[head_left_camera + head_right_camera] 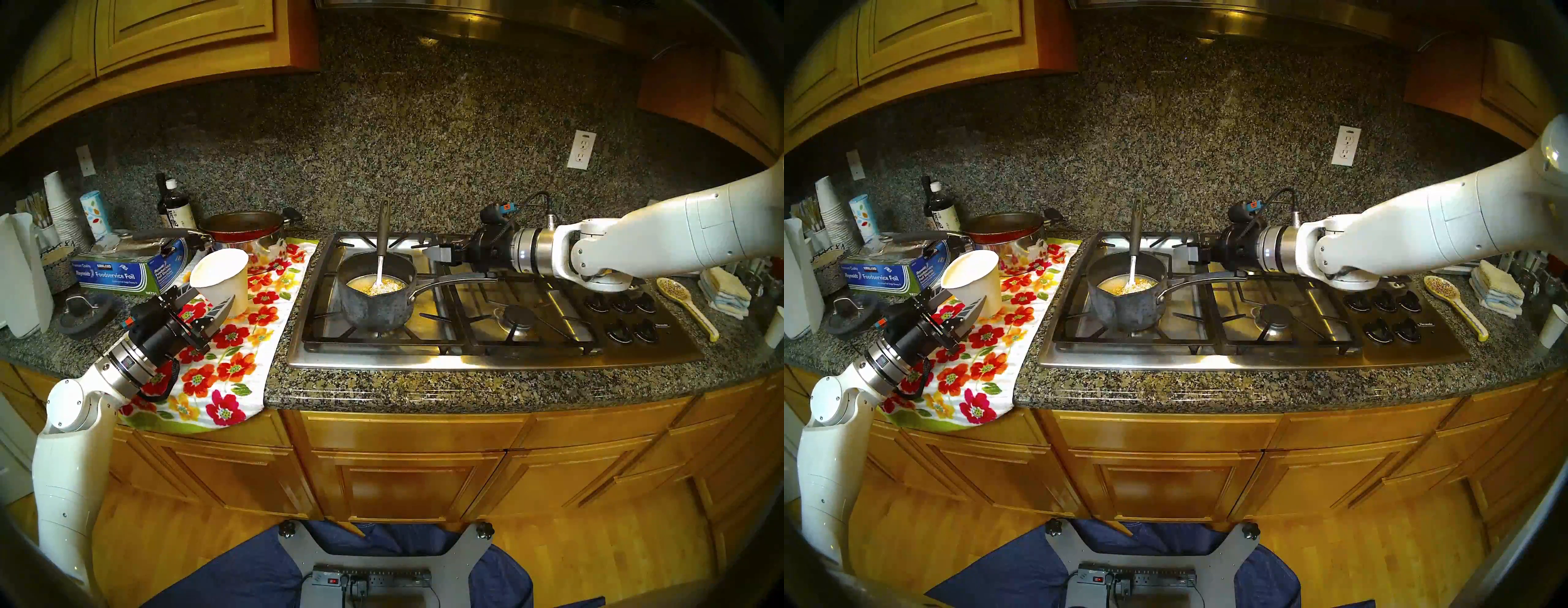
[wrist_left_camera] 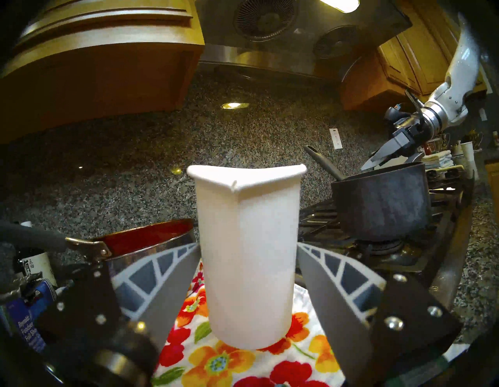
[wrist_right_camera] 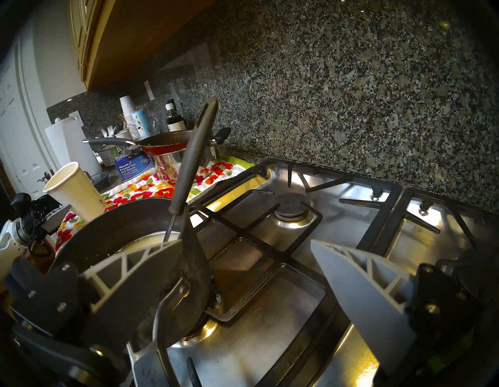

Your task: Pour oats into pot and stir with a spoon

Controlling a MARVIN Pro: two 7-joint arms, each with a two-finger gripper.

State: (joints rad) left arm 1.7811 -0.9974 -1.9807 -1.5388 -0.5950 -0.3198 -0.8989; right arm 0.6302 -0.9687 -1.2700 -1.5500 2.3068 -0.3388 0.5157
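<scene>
1. Plainly past the pouring: shows the oats [image 1: 384, 288] already down in the pot [image 1: 373, 310], a pale clump in yellowish liquid. Has the pot seated on the front-left burner of the stove [image 1: 488, 352].
2. Finds the spoon [image 1: 383, 237] standing in the pot, bowl sunk among the oats, dark handle propped on the far rim and pointing up and back. Looks parked that way for an easy pick-up.
3. Has the left claw [image 1: 212, 299] closed on either side of the white paper cup [image 1: 222, 276], fingers against its walls and gripping it, as far as the wrist view shows.
4. Puts the cup tilted just above the flowered towel [image 1: 237, 361] on the bench [image 1: 382, 390], left of the stove, with no oats visible inside. Reads as a cup being set down clear of the cooking once emptied.
5. Has the right claw [image 3: 244, 243] wide open and empty, held level above the stove, just behind the pot's silver handle [image 1: 454, 280] and to the right of the pot.
6. Places the spoon's handle left of that claw and slightly above it, beyond its left finger, near but neither between the fingers nor touching them.
7. Suggests stirring not yet begun: likely calls for a shift left towards the dark handle, then a close around it.
</scene>
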